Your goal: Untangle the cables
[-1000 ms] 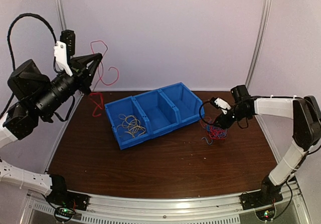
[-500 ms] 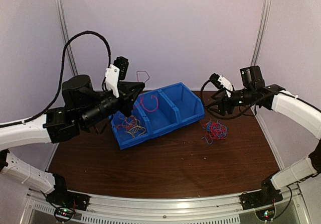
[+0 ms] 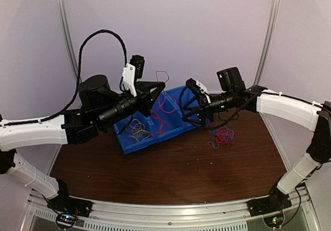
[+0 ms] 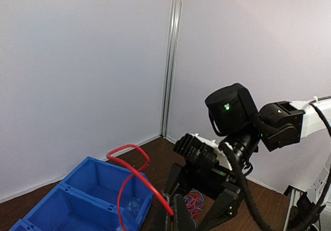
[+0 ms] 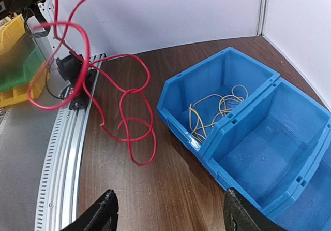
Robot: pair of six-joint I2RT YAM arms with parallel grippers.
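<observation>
You'll see the blue bin (image 3: 138, 144) at centre frame is smooth, glossy moulded plastic, on a dark wood-grain table (image 3: 170, 174) with a soft sheen. The red cable (image 5: 133, 92) looks smooth-jacketed, and the rail (image 3: 170, 211) along the bottom edge is ribbed metal.

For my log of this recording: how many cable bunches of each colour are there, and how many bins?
Yellow bunch: 1, in the bin's left compartment
Red cable: 1, hanging from the left gripper
Red-and-blue tangle: 1, on the table
Bin: 1, three compartments
Total: 4
</observation>
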